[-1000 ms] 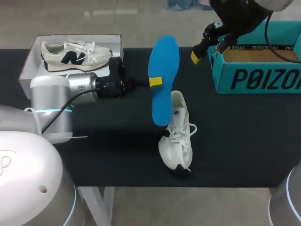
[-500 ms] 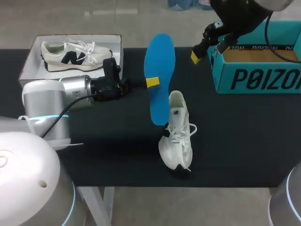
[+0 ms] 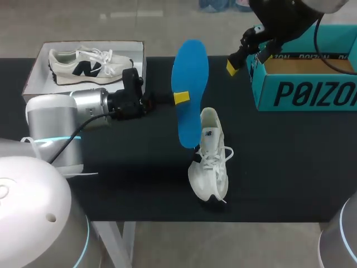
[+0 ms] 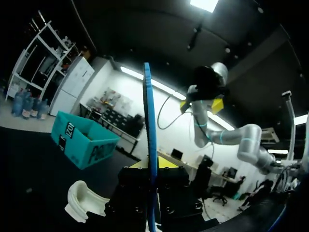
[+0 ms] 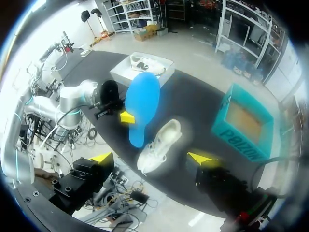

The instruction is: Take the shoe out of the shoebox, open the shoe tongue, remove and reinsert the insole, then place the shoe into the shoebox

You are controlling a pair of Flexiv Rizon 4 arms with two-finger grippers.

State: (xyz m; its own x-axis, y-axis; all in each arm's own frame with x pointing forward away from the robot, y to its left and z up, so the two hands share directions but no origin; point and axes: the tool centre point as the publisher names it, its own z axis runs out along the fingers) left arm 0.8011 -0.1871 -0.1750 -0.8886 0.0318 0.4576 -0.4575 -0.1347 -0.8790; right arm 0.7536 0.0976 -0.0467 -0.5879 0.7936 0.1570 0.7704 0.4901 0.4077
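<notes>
A blue insole (image 3: 189,89) hangs upright above the black table, and my left gripper (image 3: 181,98) is shut on its middle from the left. Its lower end hangs just to the left of a white shoe (image 3: 211,159) lying on the table. Seen from the left wrist, the insole (image 4: 148,130) is edge-on between my fingers, with the shoe's heel (image 4: 84,203) below. My right gripper (image 3: 245,58) hangs open and high near the teal shoebox (image 3: 304,92). In the right wrist view, the right gripper (image 5: 152,158) is far above the insole (image 5: 142,104) and shoe (image 5: 159,145).
A white box (image 3: 33,78) holding a second white shoe (image 3: 83,62) sits at the table's back left. The teal shoebox (image 5: 244,123) stands open at the back right. The left arm's grey body (image 3: 67,114) lies over the table's left part.
The left arm has drawn back and turned at the wrist, carrying the insole slightly left and away from me. The right arm and the shoe have stayed put.
</notes>
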